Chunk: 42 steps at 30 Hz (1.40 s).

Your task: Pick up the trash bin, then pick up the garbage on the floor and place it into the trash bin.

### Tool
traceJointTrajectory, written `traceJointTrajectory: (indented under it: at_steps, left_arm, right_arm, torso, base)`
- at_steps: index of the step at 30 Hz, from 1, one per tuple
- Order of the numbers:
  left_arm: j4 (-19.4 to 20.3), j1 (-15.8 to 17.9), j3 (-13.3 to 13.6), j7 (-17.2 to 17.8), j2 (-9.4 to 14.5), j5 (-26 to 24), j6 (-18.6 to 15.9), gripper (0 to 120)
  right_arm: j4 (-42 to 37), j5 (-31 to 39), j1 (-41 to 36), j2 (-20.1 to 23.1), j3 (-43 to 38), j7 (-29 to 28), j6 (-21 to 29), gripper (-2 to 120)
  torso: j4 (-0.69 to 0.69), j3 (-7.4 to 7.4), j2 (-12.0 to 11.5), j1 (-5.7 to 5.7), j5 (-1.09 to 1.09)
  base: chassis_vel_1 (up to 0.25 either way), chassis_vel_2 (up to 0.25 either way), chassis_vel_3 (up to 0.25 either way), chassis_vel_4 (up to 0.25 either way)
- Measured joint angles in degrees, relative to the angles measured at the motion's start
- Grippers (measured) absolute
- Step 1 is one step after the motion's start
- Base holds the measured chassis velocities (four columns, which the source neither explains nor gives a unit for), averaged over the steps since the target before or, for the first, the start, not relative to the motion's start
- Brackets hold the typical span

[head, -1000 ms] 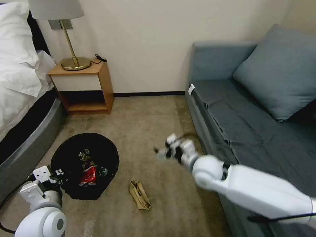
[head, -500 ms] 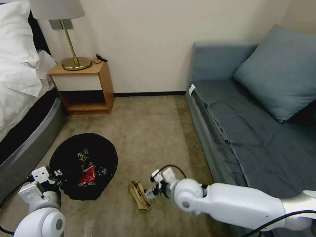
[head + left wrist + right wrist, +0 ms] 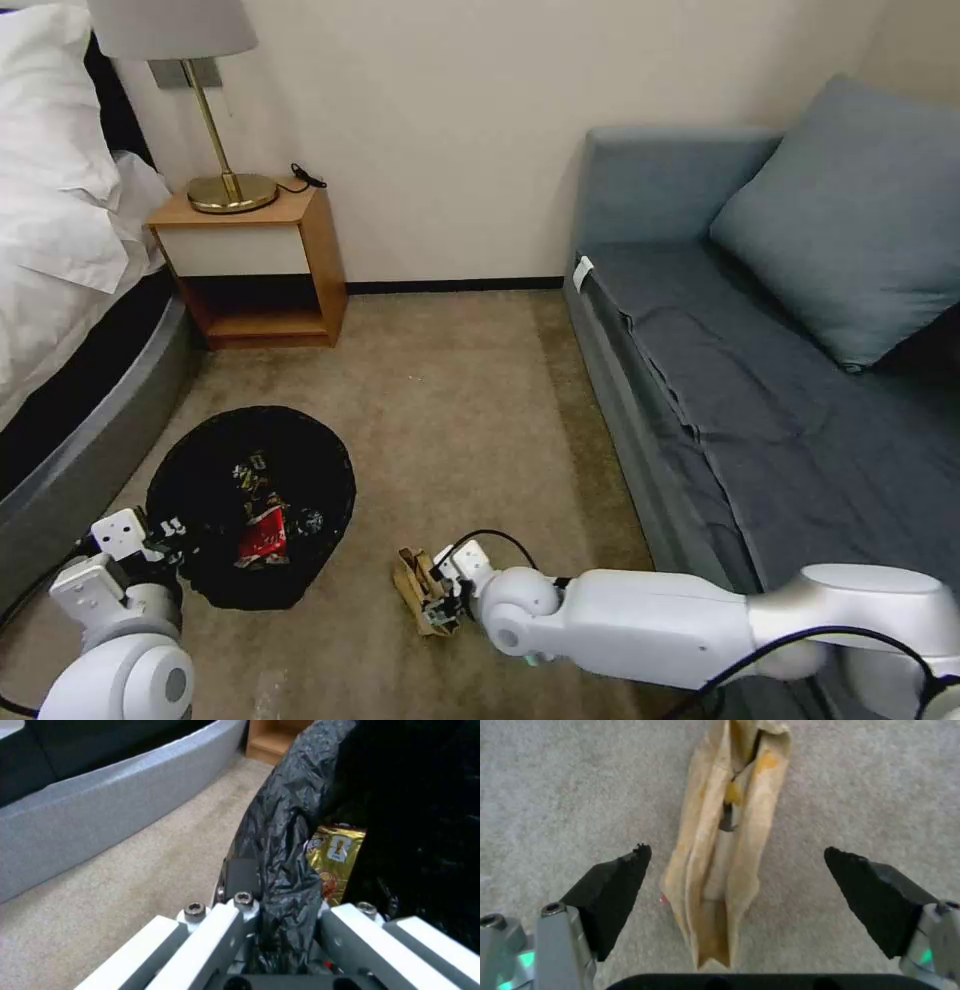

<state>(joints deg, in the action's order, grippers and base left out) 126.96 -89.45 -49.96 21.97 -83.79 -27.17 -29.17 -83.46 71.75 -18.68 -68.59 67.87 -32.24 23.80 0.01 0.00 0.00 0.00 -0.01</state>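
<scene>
Down on the carpeted floor, the head view shows the crumpled tan paper bag lying between the trash bin and the grey sofa, with the right claw lowered right at the bag's near end; from here its fingers are too small and too crowded against the paper to read. The trash bin stands near the bed, its black liner open, with a red packet and other dark litter inside that is hard to make out. The left claw sits at the bin's rim on the side nearest the robot. From the left wrist view, the left claw is pinching the crinkled black liner at the rim, the plastic bunched between its white fingers; a gold-brown snack wrapper shows inside, partly hidden by the liner. From the right wrist view, the right claw is spread wide, its two black pads well apart on either side of the paper bag, neither touching it; the bag lies lengthwise between them on the carpet, its near end just above the claw's body.
</scene>
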Motion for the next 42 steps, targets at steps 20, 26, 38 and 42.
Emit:
traceJointTrajectory:
  at_steps: [20,26,38,42]
  left_arm:
    - [-1.1,0.3,0.2,-0.1,0.2,0.0,0.4,2]
    - [-1.3,0.3,0.0,-0.1,0.2,0.0,0.4,2]
    - [-1.5,0.6,0.3,-0.1,0.2,0.2,0.4,2]
    - [-1.6,0.7,0.4,-0.1,0.2,0.3,0.4,2]
  right_arm:
    - [9.9,-6.1,-2.9,-3.4,2.2,4.0,-4.3,55]
    - [10.2,-6.9,-3.1,-3.2,2.3,4.3,-4.9,37]
    - [9.7,-9.2,-3.3,-1.6,2.2,4.9,-6.1,0]
    - [9.2,-9.5,-3.1,-1.1,2.2,4.9,-6.5,0]
  torso:
    - [-0.01,0.0,0.0,0.0,0.01]
    - [0.0,0.0,0.0,0.0,0.01]
    - [-0.01,0.0,0.0,0.0,0.01]
    - [0.0,0.0,0.0,0.0,0.01]
  base:
    - [0.0,0.0,0.0,0.0]
    - [0.0,0.0,0.0,0.0]
    - [0.0,0.0,0.0,0.0]
    - [0.0,0.0,0.0,0.0]
